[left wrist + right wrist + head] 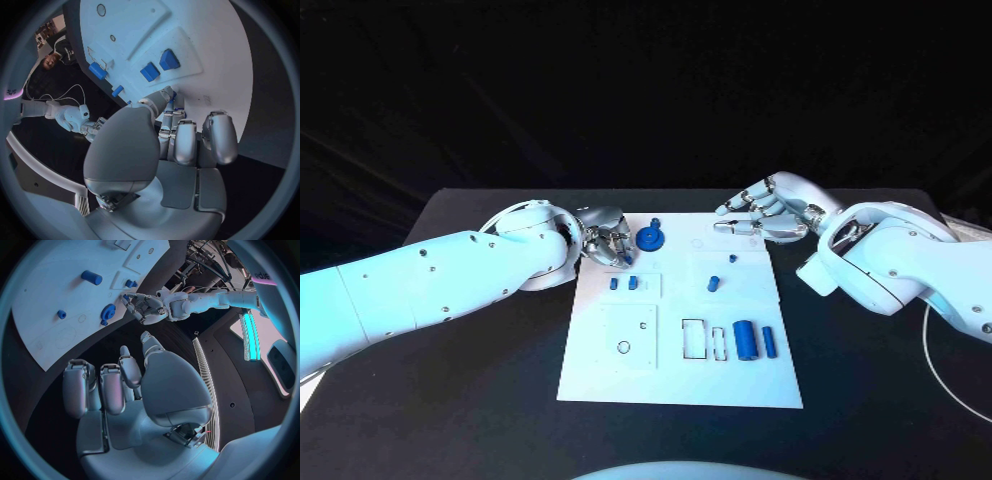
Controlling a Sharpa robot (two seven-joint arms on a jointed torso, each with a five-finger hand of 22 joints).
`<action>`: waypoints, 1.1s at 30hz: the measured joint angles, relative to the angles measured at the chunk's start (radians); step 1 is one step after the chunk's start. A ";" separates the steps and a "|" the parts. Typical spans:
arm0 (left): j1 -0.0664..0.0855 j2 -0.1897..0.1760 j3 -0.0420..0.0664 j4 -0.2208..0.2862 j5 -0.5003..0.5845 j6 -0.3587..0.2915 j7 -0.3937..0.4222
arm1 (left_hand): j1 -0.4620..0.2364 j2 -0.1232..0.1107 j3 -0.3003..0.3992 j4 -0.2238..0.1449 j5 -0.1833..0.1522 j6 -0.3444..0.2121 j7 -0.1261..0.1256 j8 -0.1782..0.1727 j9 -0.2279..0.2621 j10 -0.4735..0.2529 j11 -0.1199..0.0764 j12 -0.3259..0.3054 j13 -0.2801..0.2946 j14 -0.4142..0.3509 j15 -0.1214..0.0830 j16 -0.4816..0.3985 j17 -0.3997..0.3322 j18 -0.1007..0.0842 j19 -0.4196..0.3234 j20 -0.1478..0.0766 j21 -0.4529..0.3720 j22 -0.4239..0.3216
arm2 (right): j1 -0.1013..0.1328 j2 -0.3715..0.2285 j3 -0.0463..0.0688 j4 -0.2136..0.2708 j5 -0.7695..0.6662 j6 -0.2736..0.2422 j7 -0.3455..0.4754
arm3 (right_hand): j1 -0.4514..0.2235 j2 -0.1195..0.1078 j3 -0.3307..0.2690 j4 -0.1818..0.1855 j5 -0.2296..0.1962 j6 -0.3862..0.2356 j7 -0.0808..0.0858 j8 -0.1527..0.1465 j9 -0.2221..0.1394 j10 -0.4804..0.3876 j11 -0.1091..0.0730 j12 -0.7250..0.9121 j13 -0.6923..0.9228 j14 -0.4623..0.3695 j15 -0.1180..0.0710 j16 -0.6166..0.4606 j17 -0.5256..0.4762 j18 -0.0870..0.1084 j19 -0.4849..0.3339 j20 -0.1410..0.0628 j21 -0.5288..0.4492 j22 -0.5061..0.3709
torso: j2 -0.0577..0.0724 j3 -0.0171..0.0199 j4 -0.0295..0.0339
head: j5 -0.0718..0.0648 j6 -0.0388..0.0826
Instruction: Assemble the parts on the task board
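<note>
Two silver hands sit at the far end of a white board [679,385] on a black table [473,420]. From above, the left hand [603,243] rests at the board's far left edge, just beside a blue gear [651,238]; whether it touches the gear I cannot tell. Its wrist camera shows its fingers [185,142] curled in, holding a small blue piece. The right hand [764,212] is over the far right edge, fingers loosely apart and empty. Small blue blocks [623,283] and two blue cylinders [754,341] lie nearer. Bare table flanks the board on both sides.
</note>
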 measured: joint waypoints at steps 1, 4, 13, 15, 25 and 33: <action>0.000 0.000 0.000 0.000 0.000 0.000 0.000 | 0.000 0.000 0.000 0.000 0.000 0.000 0.000 0.000 0.000 0.000 0.000 0.000 0.000 0.000 0.000 0.000 0.000 0.000 0.000 0.000 0.000 0.000 | 0.000 0.000 0.000 0.000 0.000 0.000 0.000 | 0.000 0.000 0.000 0.000 0.000 0.000 0.000 0.000 0.000 0.000 0.000 0.000 0.000 0.000 0.000 0.000 0.000 0.000 0.000 0.000 0.000 0.000 | 0.000 0.0000 0.0000 | 0.000 0.000; 0.000 -0.001 0.000 -0.001 0.000 0.001 0.000 | 0.000 0.000 0.001 -0.001 0.000 0.000 0.000 0.000 0.000 0.000 0.000 0.000 0.000 0.000 0.000 0.000 0.000 0.000 0.000 0.000 0.000 0.000 | 0.000 0.000 0.000 0.000 0.000 0.000 0.000 | 0.000 0.000 0.000 0.000 0.000 0.000 0.000 0.000 0.000 0.000 0.000 0.000 0.000 0.000 0.000 0.000 0.000 0.000 0.000 0.000 0.000 0.000 | 0.000 -0.0005 0.0000 | 0.001 -0.001; 0.000 -0.002 0.000 -0.001 0.000 0.004 0.000 | 0.000 0.000 0.003 -0.003 -0.001 0.000 0.000 -0.002 0.000 0.000 0.000 0.000 0.000 0.000 0.000 0.000 0.000 0.000 0.000 0.000 0.000 0.000 | 0.000 0.001 0.000 -0.001 0.000 0.000 0.000 | 0.000 0.000 -0.001 -0.001 0.000 0.000 0.000 0.000 0.000 0.000 0.000 0.000 0.000 0.000 0.000 0.000 0.000 0.000 0.000 0.000 0.000 0.000 | 0.000 -0.0005 0.0003 | 0.002 -0.004; 0.000 -0.002 0.000 -0.001 0.000 0.004 0.000 | 0.000 0.000 0.003 -0.003 -0.001 0.000 0.000 -0.002 0.000 0.000 0.000 0.000 0.000 0.000 0.000 0.000 0.000 0.000 0.000 0.000 0.000 0.000 | 0.000 0.000 0.000 -0.001 0.000 0.000 0.000 | 0.000 0.000 -0.005 0.000 0.000 0.000 0.000 0.000 0.000 0.000 0.000 0.000 0.000 0.000 0.000 0.000 0.000 0.000 0.000 0.000 0.000 0.000 | 0.000 -0.0005 0.0003 | 0.002 -0.004; 0.000 -0.004 0.000 -0.001 0.000 0.006 0.000 | -0.004 -0.004 0.003 -0.003 -0.001 0.000 0.000 -0.002 -0.001 0.000 0.000 -0.005 0.000 0.000 0.000 0.000 0.000 0.000 0.000 0.000 0.000 0.000 | 0.000 0.001 0.000 -0.001 0.000 0.000 0.000 | 0.005 0.005 -0.006 0.000 0.000 0.000 0.000 0.000 0.000 0.000 0.000 0.000 0.002 0.000 0.000 0.000 0.000 0.000 0.000 0.000 0.000 0.000 | 0.000 -0.0005 0.0003 | 0.004 -0.006; 0.000 -0.004 0.000 0.000 0.000 0.008 -0.001 | -0.004 -0.004 0.003 -0.003 -0.001 0.000 0.000 -0.002 -0.002 0.000 0.000 -0.006 0.000 0.000 0.000 0.000 0.000 0.000 0.000 0.000 0.000 0.000 | 0.000 0.001 0.000 -0.002 0.000 0.000 0.000 | 0.005 0.005 -0.006 0.000 0.000 0.000 0.000 0.000 0.000 0.000 0.000 0.000 0.000 0.000 0.000 0.000 0.000 0.000 0.000 0.000 0.000 0.000 | 0.000 -0.0005 0.0000 | 0.003 -0.008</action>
